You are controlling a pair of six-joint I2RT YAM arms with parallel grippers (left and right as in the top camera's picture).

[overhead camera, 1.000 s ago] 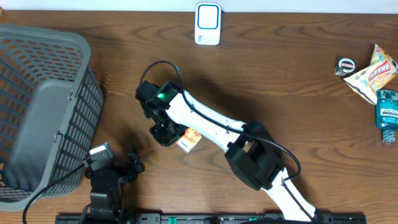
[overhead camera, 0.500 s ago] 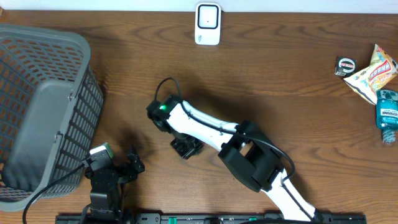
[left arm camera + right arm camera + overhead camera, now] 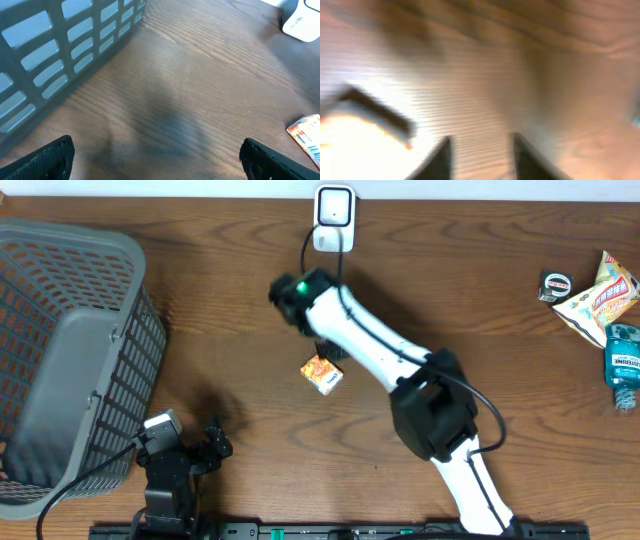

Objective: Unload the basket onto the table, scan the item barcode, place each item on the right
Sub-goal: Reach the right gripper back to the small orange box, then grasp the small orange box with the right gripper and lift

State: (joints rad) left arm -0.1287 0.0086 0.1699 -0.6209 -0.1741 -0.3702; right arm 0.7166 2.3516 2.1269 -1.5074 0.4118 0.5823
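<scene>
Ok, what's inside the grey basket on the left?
In the grey basket only bare floor and mesh walls show; no item is visible. Its left part runs off the overhead frame, so that side cannot be checked.

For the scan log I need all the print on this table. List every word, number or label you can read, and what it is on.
No text is clear enough to quote.
On the small orange box: printing, too small and blurred.
On the snack packet: red lettering, too small.
On the blue bottle: a label, too small.
On the white scanner: no readable marking.
</scene>
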